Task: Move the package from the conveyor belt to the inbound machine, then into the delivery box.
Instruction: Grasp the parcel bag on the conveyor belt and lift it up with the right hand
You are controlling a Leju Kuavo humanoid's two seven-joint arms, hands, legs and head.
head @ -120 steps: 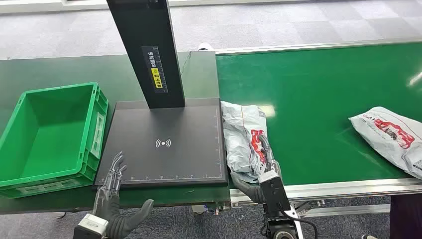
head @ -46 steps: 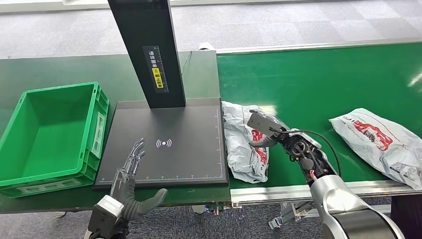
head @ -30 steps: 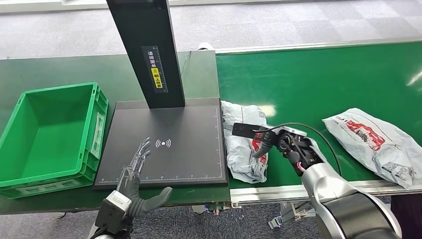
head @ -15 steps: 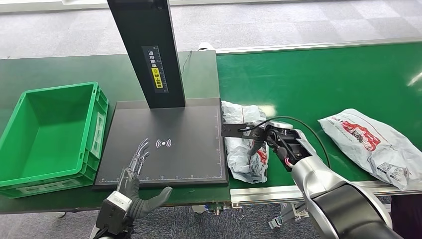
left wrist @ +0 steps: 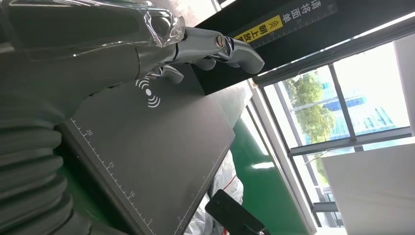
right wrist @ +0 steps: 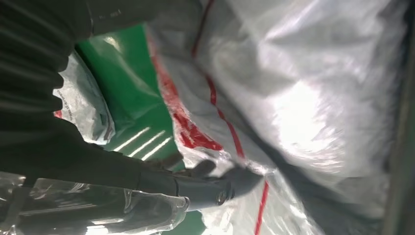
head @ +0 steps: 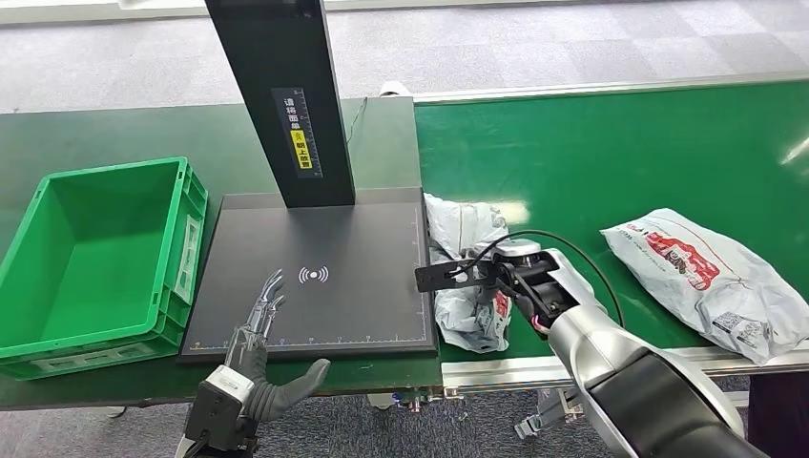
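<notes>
Package [head: 465, 277] lies crumpled on the belt [head: 611, 153], touching the scanner plate's [head: 315, 286] edge at 3 o'clock of the plate's wireless mark. Over the last few seconds our right arm swung in from 6 o'clock and now lies across the bag, the right hand [head: 498, 286] pressed into its near half. In the right wrist view its dark fingers [right wrist: 215, 188] touch the white-and-red plastic, but we cannot tell whether they have closed on a fold or merely rest there. We judge the pickup to be under way, not finished: the bag is not yet lifted.

Our left hand [head: 250, 336] has crept forward over the plate's near edge, fingers spread and holding nothing, seemingly waiting to receive.

A second bag [head: 711, 272] has ridden the belt toward the plate from 3 o'clock and now sits near our right forearm; a wide sweep could catch it. The scanner post [head: 281, 95] rises at 12 o'clock of the plate, and the crate [head: 29, 248] waits at 9 o'clock.
</notes>
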